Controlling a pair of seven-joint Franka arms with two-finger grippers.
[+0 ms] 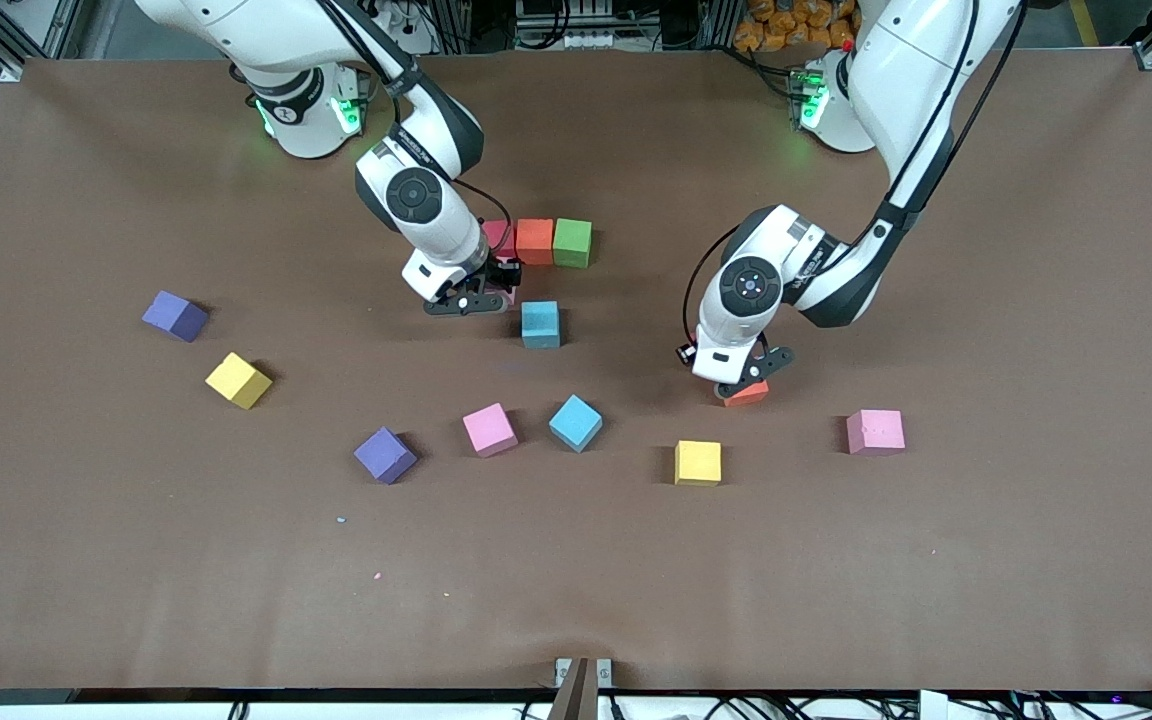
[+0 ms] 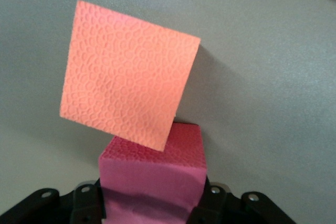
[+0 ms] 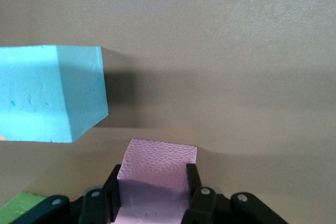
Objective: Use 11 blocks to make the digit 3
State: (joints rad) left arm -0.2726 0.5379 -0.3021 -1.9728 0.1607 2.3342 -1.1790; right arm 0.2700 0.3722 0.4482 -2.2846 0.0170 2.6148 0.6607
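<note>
Two jaws pinching blocks, left gripper [image 2: 152, 203] on magenta cube [image 2: 152, 177], right gripper [image 3: 152, 195] on pink cube [image 3: 155, 174].

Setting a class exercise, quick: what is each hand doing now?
Left hand: closed on a magenta block.
Right hand: closed on a pink block.

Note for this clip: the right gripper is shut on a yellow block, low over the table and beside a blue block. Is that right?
Not quite. The block in the right gripper is a pink block, not a yellow one, as the right wrist view shows. The rest holds: the gripper is shut on it, low over the table and beside a blue block.
</note>
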